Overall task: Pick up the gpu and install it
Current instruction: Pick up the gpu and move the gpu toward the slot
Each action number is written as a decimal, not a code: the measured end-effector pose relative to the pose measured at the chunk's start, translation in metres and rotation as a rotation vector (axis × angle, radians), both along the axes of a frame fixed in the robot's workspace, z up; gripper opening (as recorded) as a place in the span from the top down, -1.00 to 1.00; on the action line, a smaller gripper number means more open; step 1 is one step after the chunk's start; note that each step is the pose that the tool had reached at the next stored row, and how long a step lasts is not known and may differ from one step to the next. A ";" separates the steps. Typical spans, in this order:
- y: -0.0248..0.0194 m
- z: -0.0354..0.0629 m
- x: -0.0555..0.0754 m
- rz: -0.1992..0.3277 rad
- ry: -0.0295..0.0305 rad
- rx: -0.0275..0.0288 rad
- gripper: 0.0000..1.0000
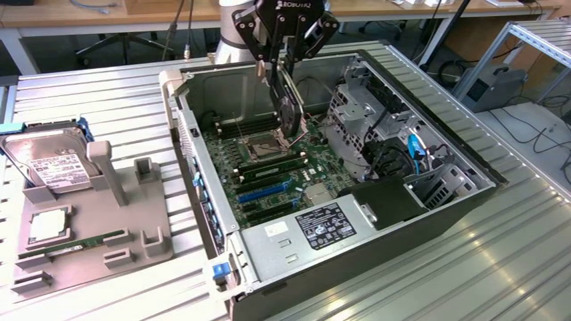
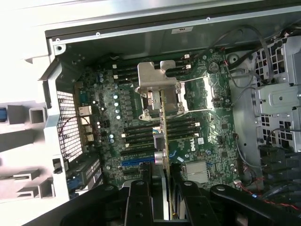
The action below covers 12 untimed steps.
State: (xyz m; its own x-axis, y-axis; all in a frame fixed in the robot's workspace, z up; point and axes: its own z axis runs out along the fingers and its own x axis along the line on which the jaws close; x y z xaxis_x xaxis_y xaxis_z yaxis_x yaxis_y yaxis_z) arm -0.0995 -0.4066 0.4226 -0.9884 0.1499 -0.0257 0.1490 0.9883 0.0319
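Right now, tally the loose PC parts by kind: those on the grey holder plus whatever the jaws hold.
gpu, gripped in the jaws: 1
hard drive, on the grey holder: 1
RAM stick, on the holder: 1
square silver chip, on the holder: 1
Total: 4

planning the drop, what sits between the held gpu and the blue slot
In the exterior view, the cpu socket and black memory slots lie between the gpu and the blue slot.
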 end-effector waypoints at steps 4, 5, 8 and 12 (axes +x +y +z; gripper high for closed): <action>0.0000 -0.0002 0.001 0.000 0.0000 -0.0007 0.44; 0.0000 -0.0003 0.001 0.000 0.0000 -0.0009 0.44; 0.0000 -0.0004 0.002 0.000 0.0000 -0.0014 0.44; 0.0000 -0.0007 0.004 0.000 0.0000 -0.0022 0.44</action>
State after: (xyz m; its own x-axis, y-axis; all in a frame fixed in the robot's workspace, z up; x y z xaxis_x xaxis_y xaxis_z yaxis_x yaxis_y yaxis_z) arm -0.0958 -0.4066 0.4219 -0.9884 0.1498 -0.0260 0.1490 0.9884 0.0298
